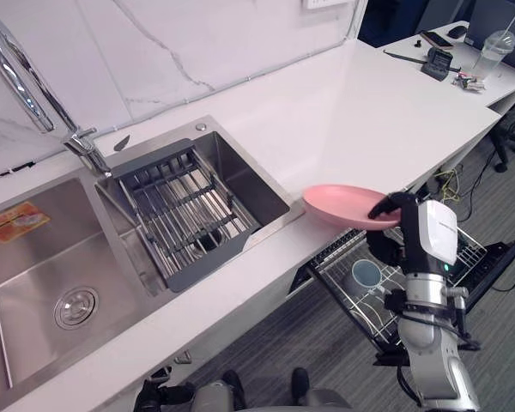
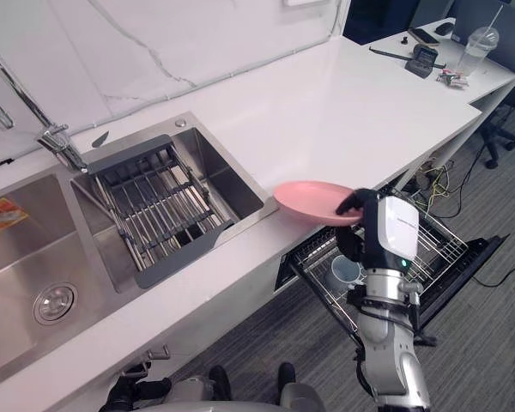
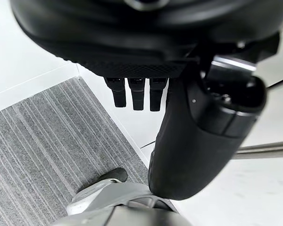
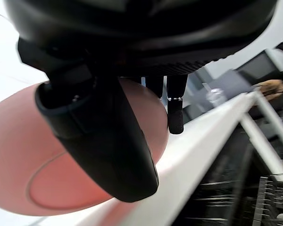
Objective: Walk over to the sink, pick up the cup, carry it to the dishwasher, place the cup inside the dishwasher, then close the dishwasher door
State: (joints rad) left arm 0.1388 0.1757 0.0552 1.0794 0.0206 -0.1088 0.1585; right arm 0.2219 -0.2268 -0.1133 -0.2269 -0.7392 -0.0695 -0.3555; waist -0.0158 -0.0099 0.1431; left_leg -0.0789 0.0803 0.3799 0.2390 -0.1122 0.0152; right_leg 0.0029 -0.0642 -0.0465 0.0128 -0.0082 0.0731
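White counter runs from the lower left to the upper right of the head views, with a steel sink at the left, a faucet at the upper left, and a grey drying rack set in the sink's right basin. At centre right, the right hand grips a pink plate by its near rim, level and just off the counter's front edge. In its wrist view the thumb lies across the plate's underside while the fingers reach past the rim, over the top face. Below the plate, at the lower right, the dishwasher stands open with its wire basket pulled out over grey carpet. The cup, pale blue, sits upright in that basket, mouth up, apart from the hand. The left hand shows in its own wrist view, hanging over the carpet, fingers straight and slack, thumb free, holding nothing. A desk with a lidded drink fills the upper right corner.
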